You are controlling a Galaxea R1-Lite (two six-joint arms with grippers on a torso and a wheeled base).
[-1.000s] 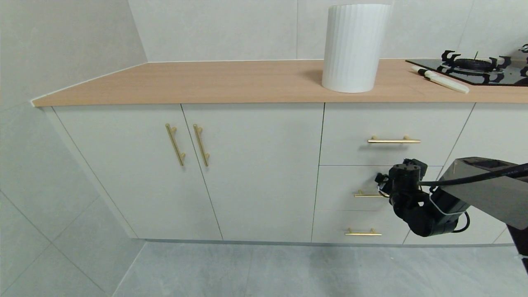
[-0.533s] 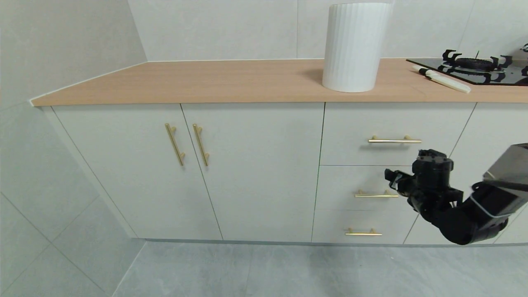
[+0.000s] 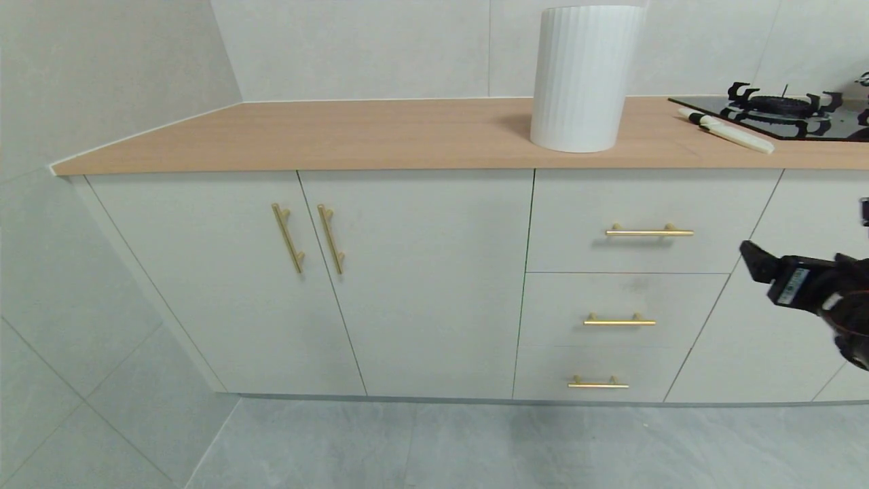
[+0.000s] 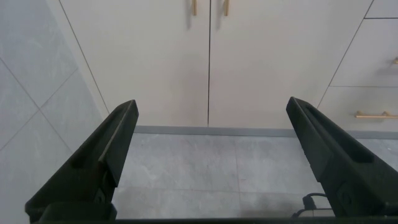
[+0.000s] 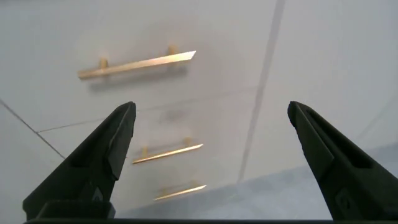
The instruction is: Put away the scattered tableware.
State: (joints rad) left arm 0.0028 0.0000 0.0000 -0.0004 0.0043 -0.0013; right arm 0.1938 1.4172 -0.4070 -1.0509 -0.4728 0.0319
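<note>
A white knife [image 3: 730, 132] with a dark end lies on the wooden countertop [image 3: 353, 136], right beside the black hob [image 3: 781, 112]. A tall white ribbed container [image 3: 581, 78] stands upright on the counter to the left of the knife. My right gripper [image 3: 757, 261] hangs at the far right, in front of the cabinet and below counter height. In the right wrist view the right gripper [image 5: 211, 111] is open and holds nothing, facing the drawer handles [image 5: 137, 64]. My left gripper [image 4: 212, 106] is open and holds nothing, low over the floor before the double doors.
Three stacked drawers with brass handles [image 3: 649, 232] [image 3: 619, 322] [image 3: 597, 385] sit under the container. A double-door cabinet with two upright brass handles [image 3: 309, 238] is to their left. Grey tiled floor [image 3: 434, 441] runs along the front; a tiled wall closes the left side.
My right arm has swung to the right and slightly up, away from the middle drawer handle, out to the view's right edge. The drawers stay closed.
</note>
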